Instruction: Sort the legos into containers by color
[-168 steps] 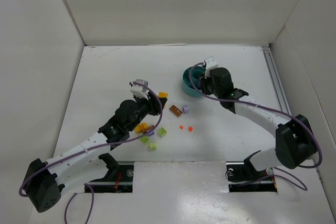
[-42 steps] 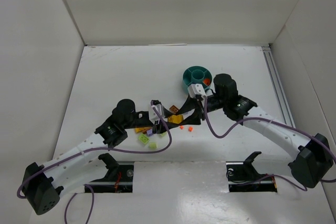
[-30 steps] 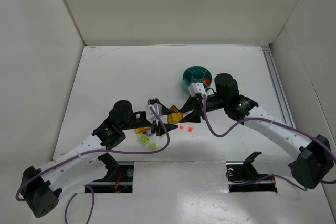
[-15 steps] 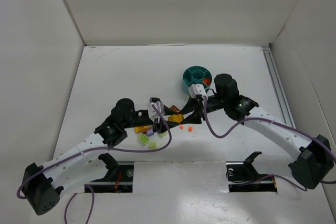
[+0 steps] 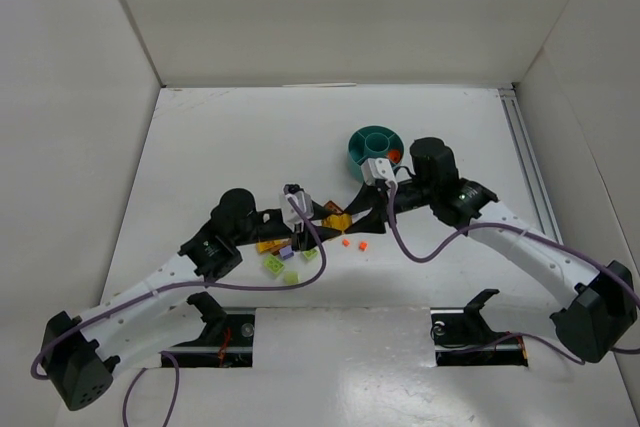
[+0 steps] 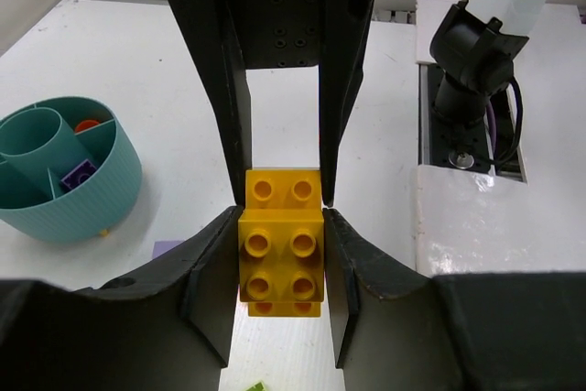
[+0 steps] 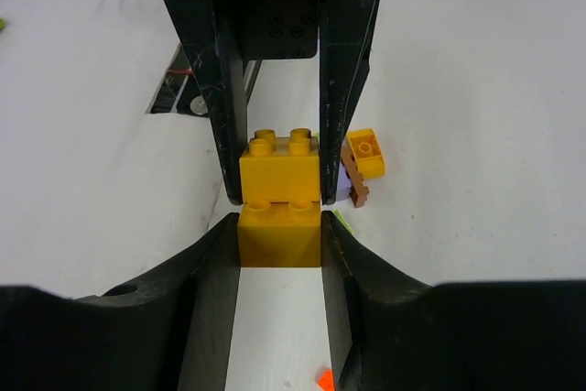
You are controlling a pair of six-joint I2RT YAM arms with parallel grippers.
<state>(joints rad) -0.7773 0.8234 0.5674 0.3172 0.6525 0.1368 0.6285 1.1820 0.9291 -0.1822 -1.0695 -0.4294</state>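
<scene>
Step in hand, as judged: separating two stacked orange-yellow plastic bricks [image 6: 280, 254], held near the round teal plastic dish [image 6: 87, 199]; left claw [image 6: 279, 226] pinches one brick; right claw [image 7: 279, 226] pinches the other; next: pull straight apart.

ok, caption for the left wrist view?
Left gripper, jaws shut on a yellow brick stack; teal dish at left.

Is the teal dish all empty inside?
No, the left wrist view shows the teal dish with a lilac brick in one compartment and an orange-red piece in another.
</scene>
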